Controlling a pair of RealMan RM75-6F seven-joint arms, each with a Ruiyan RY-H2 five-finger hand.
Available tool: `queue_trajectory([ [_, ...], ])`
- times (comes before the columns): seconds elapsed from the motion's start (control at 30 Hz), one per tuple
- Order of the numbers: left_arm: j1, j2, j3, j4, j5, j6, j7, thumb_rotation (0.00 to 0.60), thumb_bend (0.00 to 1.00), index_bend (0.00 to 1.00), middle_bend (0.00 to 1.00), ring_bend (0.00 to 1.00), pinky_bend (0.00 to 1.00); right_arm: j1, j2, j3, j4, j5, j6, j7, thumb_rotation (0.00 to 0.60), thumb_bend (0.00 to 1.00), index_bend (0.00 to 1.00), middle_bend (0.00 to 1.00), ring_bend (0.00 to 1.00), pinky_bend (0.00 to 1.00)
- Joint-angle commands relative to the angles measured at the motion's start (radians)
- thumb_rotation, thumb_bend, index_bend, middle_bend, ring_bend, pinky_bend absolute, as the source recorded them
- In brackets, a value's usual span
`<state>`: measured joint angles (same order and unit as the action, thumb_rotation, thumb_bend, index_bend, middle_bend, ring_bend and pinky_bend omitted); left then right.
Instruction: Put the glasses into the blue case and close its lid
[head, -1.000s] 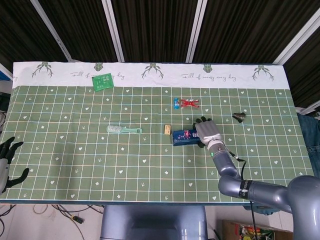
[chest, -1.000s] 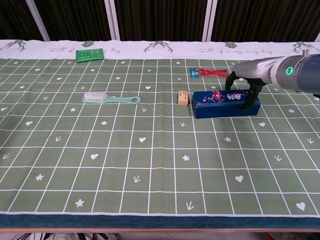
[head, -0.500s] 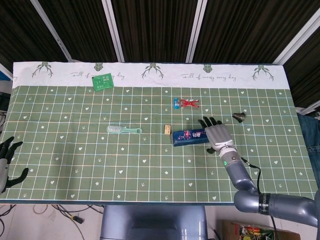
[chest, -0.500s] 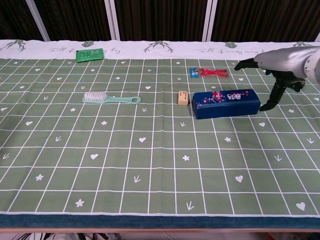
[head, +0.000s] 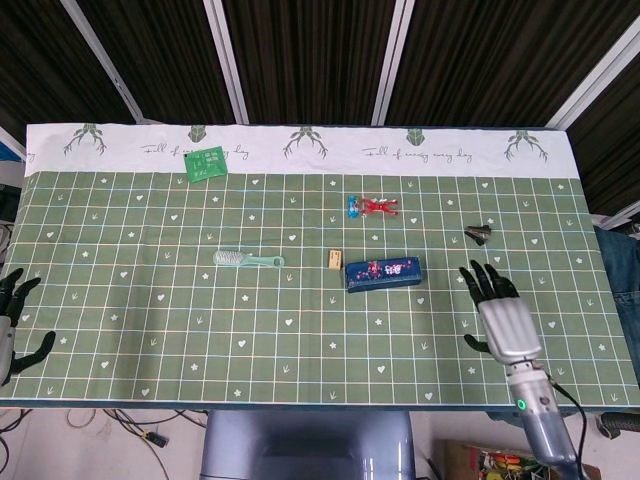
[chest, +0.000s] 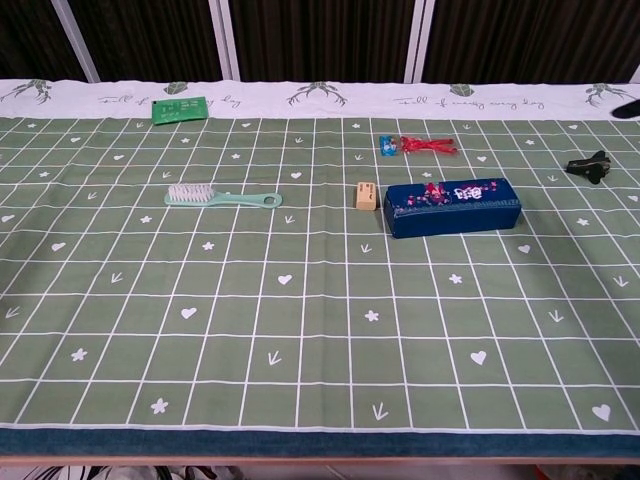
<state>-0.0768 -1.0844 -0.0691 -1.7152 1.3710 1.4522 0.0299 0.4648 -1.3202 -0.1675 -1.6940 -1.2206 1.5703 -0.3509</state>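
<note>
With the lid down, we see the blue case (head: 382, 272) lying flat on the counter (head: 150, 310), right of centre, long side across. In the chest view the case (chest: 453, 207) sits just right of a small tan block (chest: 366, 196), apart from it by a narrow gap. We can't see the glasses in either view.

Our right hand (head: 500, 312) is off the case, well to its right near the counter's front edge, palm down, fingers (head: 478, 281) spread apart and holding nothing. Only a fingertip of it shows in the chest view. Our left hand (head: 14, 322) is at the far left edge of the head view, off the counter, fingers apart, nothing in them.

Other items we see: a mint green brush (head: 247, 259) left of the tan block, a green card (head: 207, 162) at the back left, a red and blue bundle (head: 370, 207) behind the case, and a small black clip (head: 477, 234) to the case's back right, well apart from it.
</note>
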Motion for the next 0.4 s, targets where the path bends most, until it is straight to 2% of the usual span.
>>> queue_trajectory([
  [0.03,0.001,-0.002,0.001,0.003,0.004,0.004,0.003,0.6,0.33,0.11,0.0,0.0,0.0,-0.118,-0.037,-0.058,0.078,-0.104,0.123,0.085,0.6,0.2,0.04,0.0,0.02,0.18],
  [0.23,0.003,-0.006,-0.001,0.007,0.003,0.008,0.007,0.6,0.33,0.11,0.0,0.0,0.0,-0.198,-0.063,-0.059,0.145,-0.159,0.19,0.116,0.6,0.2,0.04,0.0,0.02,0.18],
  [0.4,0.002,-0.006,-0.003,0.008,-0.003,0.006,0.011,0.6,0.33,0.11,0.0,0.0,0.0,-0.223,-0.069,-0.031,0.17,-0.173,0.197,0.119,0.6,0.2,0.04,0.0,0.02,0.18],
])
